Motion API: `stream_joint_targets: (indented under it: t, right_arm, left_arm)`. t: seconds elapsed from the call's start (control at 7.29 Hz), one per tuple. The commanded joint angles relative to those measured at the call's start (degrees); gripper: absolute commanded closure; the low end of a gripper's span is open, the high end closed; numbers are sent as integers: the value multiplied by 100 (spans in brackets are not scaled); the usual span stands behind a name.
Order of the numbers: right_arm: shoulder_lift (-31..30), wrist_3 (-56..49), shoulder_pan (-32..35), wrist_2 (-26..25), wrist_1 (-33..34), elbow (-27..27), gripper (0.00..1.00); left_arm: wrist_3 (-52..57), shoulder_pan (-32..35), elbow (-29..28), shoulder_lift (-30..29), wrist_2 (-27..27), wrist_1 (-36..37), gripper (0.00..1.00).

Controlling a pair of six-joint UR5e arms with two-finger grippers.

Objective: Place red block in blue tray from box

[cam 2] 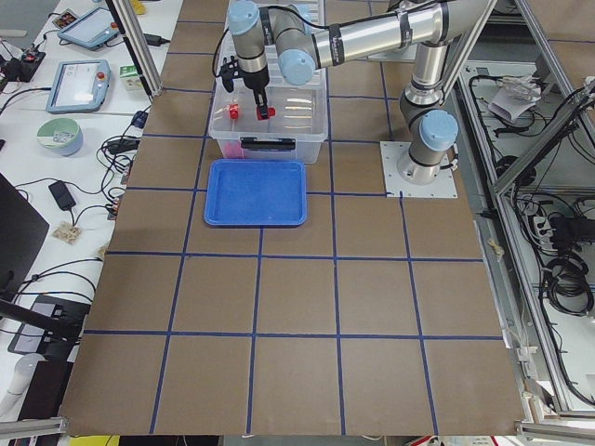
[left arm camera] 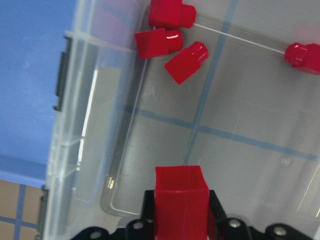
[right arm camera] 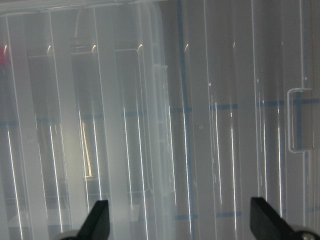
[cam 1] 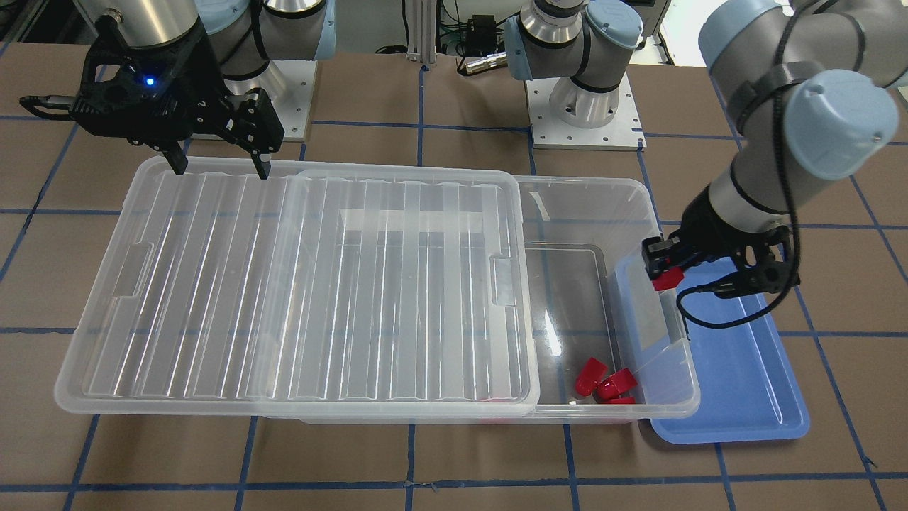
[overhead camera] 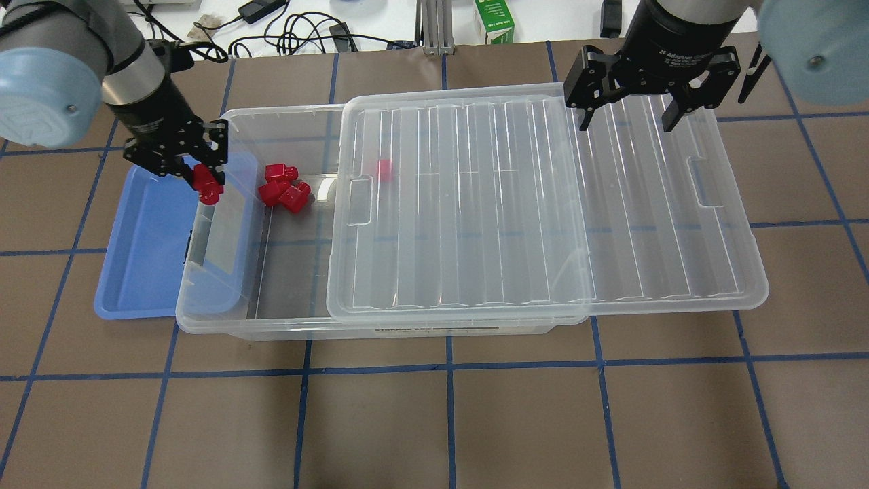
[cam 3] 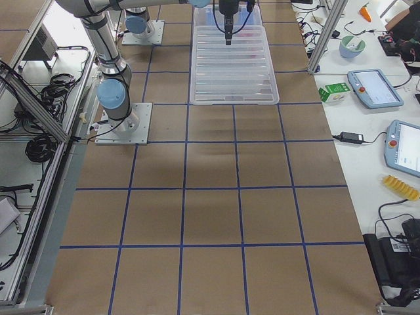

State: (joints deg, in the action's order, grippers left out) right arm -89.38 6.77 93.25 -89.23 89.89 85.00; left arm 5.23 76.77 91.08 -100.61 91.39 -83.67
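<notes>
My left gripper (overhead camera: pixel 201 183) is shut on a red block (overhead camera: pixel 207 188), held above the end wall of the clear box (overhead camera: pixel 204 319), beside the blue tray (overhead camera: pixel 139 258). The left wrist view shows the held block (left arm camera: pixel 181 199) between the fingers, over the box's floor. Three more red blocks (overhead camera: pixel 282 190) lie in the open end of the box, and one (overhead camera: pixel 385 170) shows through the lid. My right gripper (overhead camera: pixel 625 125) is open and empty high over the middle of the ribbed clear lid (overhead camera: pixel 543 204).
The lid is slid sideways and overhangs the box on my right side, leaving the left end open. The blue tray (cam 1: pixel 745 376) lies against that end, partly under the box's rim. Cables and a green carton (overhead camera: pixel 493 20) sit beyond the table's far edge.
</notes>
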Motion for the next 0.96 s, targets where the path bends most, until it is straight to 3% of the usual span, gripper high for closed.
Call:
stream_joint_targets:
  t: [0.0,0.14,0.41,0.55,0.82]
  right_arm:
    - [8,-9,0,-6,-7,-10,0]
    - [17,-26,0,2,2,-19,0]
    - [95,-1065,-541,-23,11,-1,0]
    - [87,-1455,-1285,-24,-33,34,0]
    - [218,-3227,-2666,-6,55,156,0]
  left_arm:
    - [1974,-906,-3,-186,187,43,94]
    - [2269,-1179,128,-361,169,201,94]
    - [2447,-1585,959,-582,143,1392,95]
    - [2448,-1586,1234,-661,151,1859,95]
    - [2430,-1595,1350,-863,-101,1907,94]
